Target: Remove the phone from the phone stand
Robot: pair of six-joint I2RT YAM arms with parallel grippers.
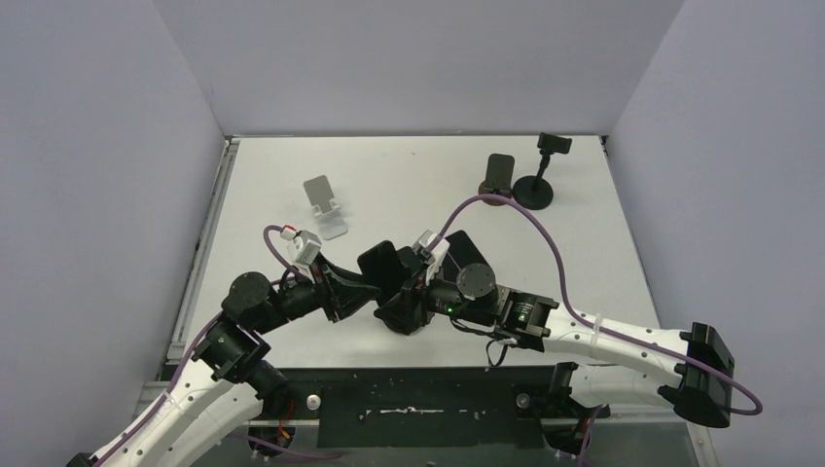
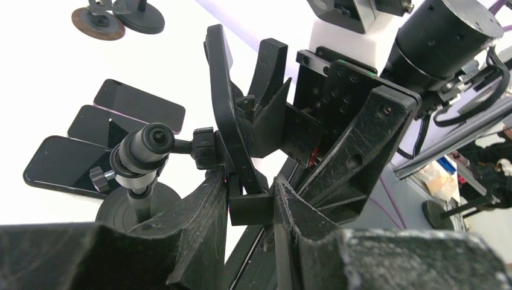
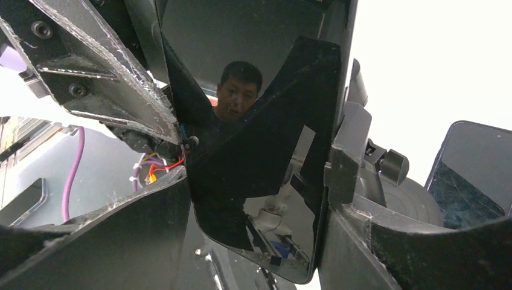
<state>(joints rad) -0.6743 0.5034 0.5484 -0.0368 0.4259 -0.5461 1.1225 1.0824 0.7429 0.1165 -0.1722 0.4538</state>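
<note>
The black phone (image 1: 382, 265) stands upright in the clamp of a black phone stand (image 2: 151, 144) with a ball joint and a round base. In the left wrist view the phone (image 2: 222, 103) shows edge-on. My left gripper (image 1: 358, 292) (image 2: 250, 205) is shut on the stand's lower clamp block, one finger on each side. My right gripper (image 1: 401, 300) (image 3: 259, 241) faces the glossy screen (image 3: 265, 121), with its fingers against the phone's two side edges. The right finger also touches the clamp arm.
Three dark phones (image 2: 136, 107) lie flat on the table beyond the stand; one with a cracked screen (image 3: 468, 181) shows in the right wrist view. A silver stand (image 1: 324, 204) is at back left. Two black stands (image 1: 498, 177) (image 1: 538, 180) are at back right.
</note>
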